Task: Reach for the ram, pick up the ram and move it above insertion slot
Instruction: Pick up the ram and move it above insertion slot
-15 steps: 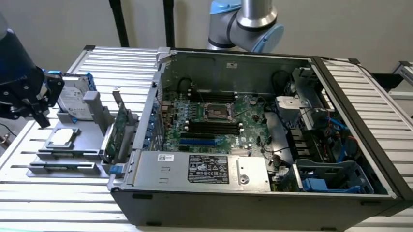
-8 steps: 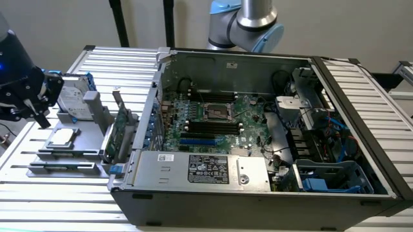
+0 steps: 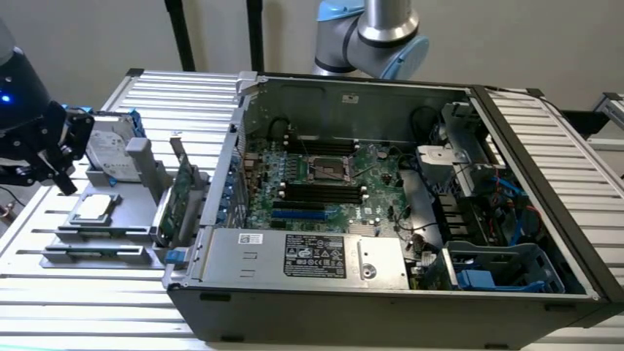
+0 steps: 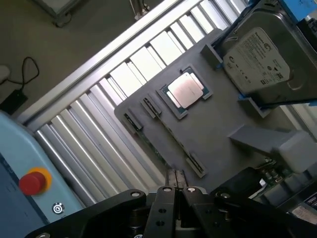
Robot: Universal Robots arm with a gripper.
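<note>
One thin green ram stick (image 3: 98,251) — on edge in grey plastic tray (image 4: 223,119), long axis running exterior view's left to right. One black gripper (image 4: 174,176) above tray — fingertips together, empty.

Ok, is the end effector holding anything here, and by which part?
Nothing, as far as shows: the end effector hangs above the grey tray, and the ram lies in its holder on that tray, apart from it.

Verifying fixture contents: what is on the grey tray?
A processor chip, a hard drive and a green expansion card. The gripper hides part of the tray.
</note>
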